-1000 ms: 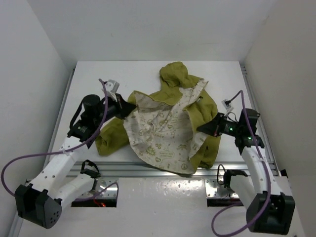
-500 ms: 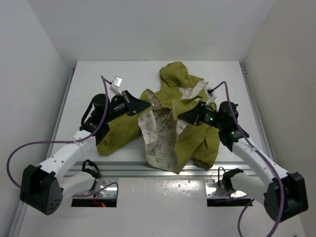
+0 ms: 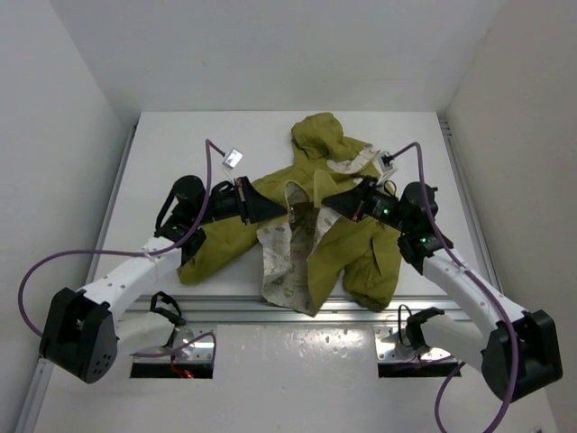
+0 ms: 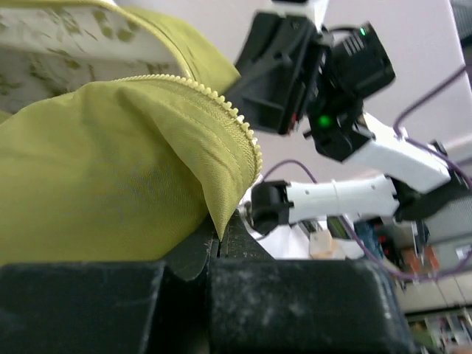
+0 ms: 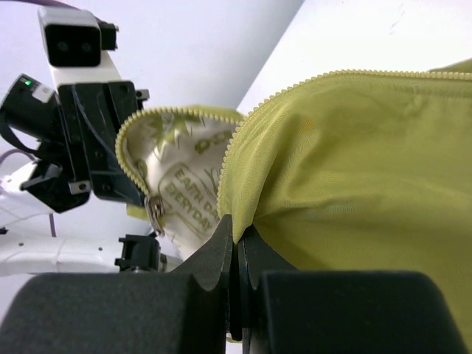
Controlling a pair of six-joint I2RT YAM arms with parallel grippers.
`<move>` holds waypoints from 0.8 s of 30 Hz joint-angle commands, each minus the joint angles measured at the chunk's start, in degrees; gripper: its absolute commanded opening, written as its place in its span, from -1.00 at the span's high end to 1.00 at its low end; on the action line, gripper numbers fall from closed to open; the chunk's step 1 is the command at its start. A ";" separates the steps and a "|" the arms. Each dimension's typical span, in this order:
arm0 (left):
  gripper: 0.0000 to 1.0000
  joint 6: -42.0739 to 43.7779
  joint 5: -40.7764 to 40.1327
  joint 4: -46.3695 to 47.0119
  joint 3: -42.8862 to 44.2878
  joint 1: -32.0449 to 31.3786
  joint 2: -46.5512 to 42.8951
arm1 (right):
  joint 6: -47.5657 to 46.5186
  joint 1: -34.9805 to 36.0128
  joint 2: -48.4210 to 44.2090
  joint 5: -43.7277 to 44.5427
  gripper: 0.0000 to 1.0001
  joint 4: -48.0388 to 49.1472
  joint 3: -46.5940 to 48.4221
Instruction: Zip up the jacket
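The olive-green hooded jacket lies on the table with its front partly open and the cream printed lining showing in the middle. My left gripper is shut on the corner of the left front panel, its zipper teeth running along the edge. My right gripper is shut on the edge of the right front panel. The two grippers face each other a short way apart above the jacket's middle. A metal zipper pull hangs on the lining side in the right wrist view.
The hood points to the far side of the white table. A metal rail runs along the near edge. Purple cables loop from both arms. White walls close in on three sides.
Both grippers have moved inward toward each other, pulling the two front panels over the lining. Much less of the cream lining shows now than a second ago.
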 commanded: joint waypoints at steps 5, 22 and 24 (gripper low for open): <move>1.00 -5.15 6.12 14.73 -1.49 -0.47 -0.20 | 4.15 0.63 -1.08 1.59 1.00 5.95 6.28; 1.00 -7.17 5.94 19.63 -0.61 -1.61 1.39 | 5.65 5.21 -0.73 -0.34 1.00 7.26 7.78; 1.00 -9.19 5.94 21.92 -1.92 -1.61 1.39 | 6.26 5.30 -0.47 -0.25 1.00 7.53 7.96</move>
